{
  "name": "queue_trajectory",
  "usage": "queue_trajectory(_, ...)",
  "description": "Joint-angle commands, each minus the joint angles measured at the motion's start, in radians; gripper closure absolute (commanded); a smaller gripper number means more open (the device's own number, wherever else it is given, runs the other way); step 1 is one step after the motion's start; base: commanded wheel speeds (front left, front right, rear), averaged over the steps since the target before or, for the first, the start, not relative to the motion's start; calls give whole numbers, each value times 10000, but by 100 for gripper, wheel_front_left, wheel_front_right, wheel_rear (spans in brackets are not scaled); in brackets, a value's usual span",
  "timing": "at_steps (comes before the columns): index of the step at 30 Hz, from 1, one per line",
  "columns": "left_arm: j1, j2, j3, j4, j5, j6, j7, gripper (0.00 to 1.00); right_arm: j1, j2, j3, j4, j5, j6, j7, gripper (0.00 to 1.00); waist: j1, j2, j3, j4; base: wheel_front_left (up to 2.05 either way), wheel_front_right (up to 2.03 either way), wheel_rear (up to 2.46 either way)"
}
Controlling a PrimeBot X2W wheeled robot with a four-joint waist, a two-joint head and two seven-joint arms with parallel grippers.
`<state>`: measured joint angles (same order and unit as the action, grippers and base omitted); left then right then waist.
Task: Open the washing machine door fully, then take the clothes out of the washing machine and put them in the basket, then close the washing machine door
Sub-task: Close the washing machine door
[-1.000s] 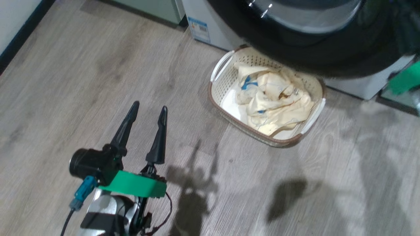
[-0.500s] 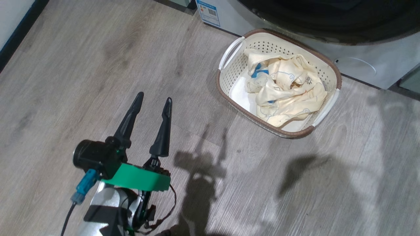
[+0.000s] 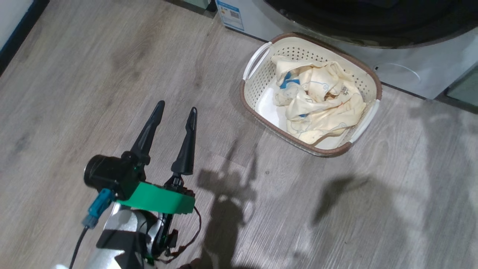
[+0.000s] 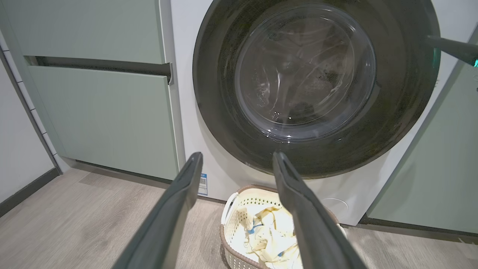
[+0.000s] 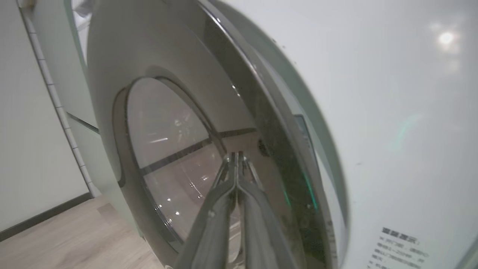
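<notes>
My right claw (image 5: pixel 236 154), pinched shut and empty, points at the door (image 5: pixel 168 149) near its edge, nearer than my open, empty left claw (image 3: pixel 176 106); clothes (image 3: pixel 317 101) lie in the basket (image 3: pixel 257 82) below it.

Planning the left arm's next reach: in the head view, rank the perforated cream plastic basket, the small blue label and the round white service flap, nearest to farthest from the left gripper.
1. Perforated cream plastic basket, ahead and right of the left gripper.
2. Small blue label, farther ahead, near the top edge.
3. Round white service flap, far right.
</notes>
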<state>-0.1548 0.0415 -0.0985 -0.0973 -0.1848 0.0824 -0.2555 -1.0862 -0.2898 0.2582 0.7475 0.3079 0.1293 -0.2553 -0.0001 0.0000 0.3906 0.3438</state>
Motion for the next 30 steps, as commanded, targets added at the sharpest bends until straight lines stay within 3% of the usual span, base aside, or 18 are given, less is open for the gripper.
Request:
queue_trajectory(1,-213,91,401,-287,76,20,-63,0,123,181,101,-459,90,14,-62,100,1,0,-45,-65,0,0,0)
queue_trajectory(12,-23,89,585,-236,224,-102,-63,0,2861,255,-468,-2337,106,14,-63,100,1,0,-579,-761,0,0,0)
queue_trajectory(18,181,96,722,-156,349,-184,-63,0,4991,690,-1146,-3851,-165,14,-64,100,1,0,-1111,-1301,0,0,0)
queue_trajectory(19,237,99,753,-141,358,-190,-63,0,5340,816,-1260,-4085,-228,14,-64,84,1,0,-1204,-1398,0,0,0)
queue_trajectory(20,291,108,783,-128,368,-195,-63,0,5659,930,-1293,-4261,-285,14,-64,51,1,0,-1282,-1495,0,0,0)
queue_trajectory(21,336,120,788,-105,374,-224,-63,0,5925,1030,-1394,-4462,-378,14,-64,0,1,0,-1368,-1576,0,0,0)
queue_trajectory(30,678,275,873,160,352,-346,-63,0,7648,1753,-1679,-5599,-801,14,-64,0,1,0,-2132,-2288,0,0,0)
